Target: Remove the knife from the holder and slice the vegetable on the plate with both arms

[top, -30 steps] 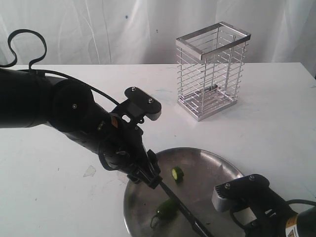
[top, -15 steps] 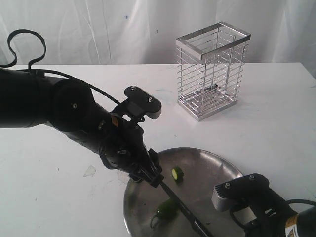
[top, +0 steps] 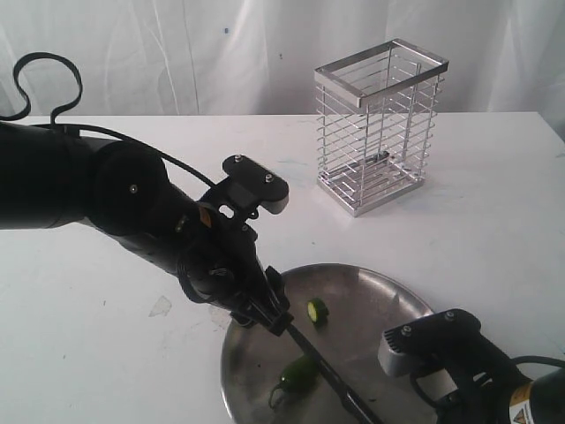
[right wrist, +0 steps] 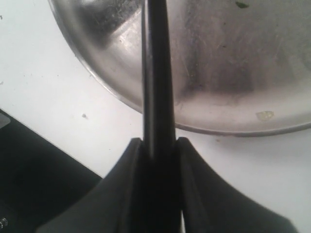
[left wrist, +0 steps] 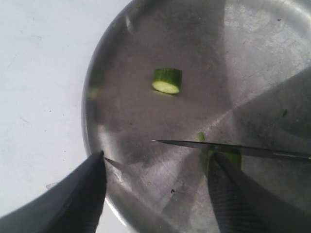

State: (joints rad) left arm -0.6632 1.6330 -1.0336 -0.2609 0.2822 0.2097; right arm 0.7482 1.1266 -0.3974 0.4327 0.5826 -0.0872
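Landmark: plate (top: 388, 305), on white table (top: 106, 353).

Right gripper (right wrist: 158, 145): fingers (right wrist: 127, 170) clamped on black handle of knife (top: 322, 367). Handle crosses plate rim; blade lies low over plate, edge resting on pepper (top: 298, 374).

Left gripper (left wrist: 155, 167): fingers (left wrist: 80, 194) spread wide, holding nothing, straddling blade and pepper over plate's left part.

One cut slice (top: 317, 309) on plate, apart from pepper, toward holder side.

Holder (top: 380, 124): upright on table, well beyond plate.

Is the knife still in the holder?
No, the holder is empty; the right claw grips the knife over the plate.
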